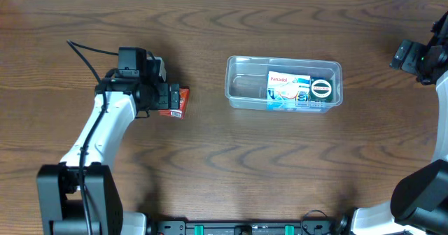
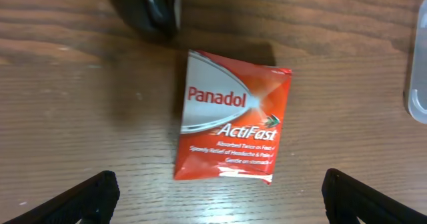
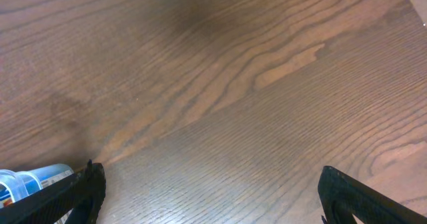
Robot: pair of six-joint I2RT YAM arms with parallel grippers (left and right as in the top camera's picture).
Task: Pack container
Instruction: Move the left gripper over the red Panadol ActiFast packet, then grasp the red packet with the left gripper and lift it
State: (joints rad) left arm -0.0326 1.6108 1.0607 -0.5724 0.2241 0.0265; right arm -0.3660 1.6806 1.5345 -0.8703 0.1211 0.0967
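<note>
The clear plastic container (image 1: 241, 88) lies right of the table's centre. It holds a blue and white Panadol box (image 1: 287, 89) and a small round dark item (image 1: 321, 89). A red Panadol ActiFast sachet (image 2: 232, 117) lies flat on the wood; it also shows in the overhead view (image 1: 178, 102). My left gripper (image 2: 217, 201) is open above the table, its fingertips wide on either side, the sachet just ahead of them. My right gripper (image 3: 210, 197) is open and empty over bare wood at the far right. A corner of the container (image 2: 419, 91) shows at the left wrist view's right edge.
A dark round shape (image 2: 148, 7) shows at the top of the left wrist view. The clear container's edge (image 3: 30, 181) shows at the lower left of the right wrist view. The table (image 1: 231, 172) is dark wood.
</note>
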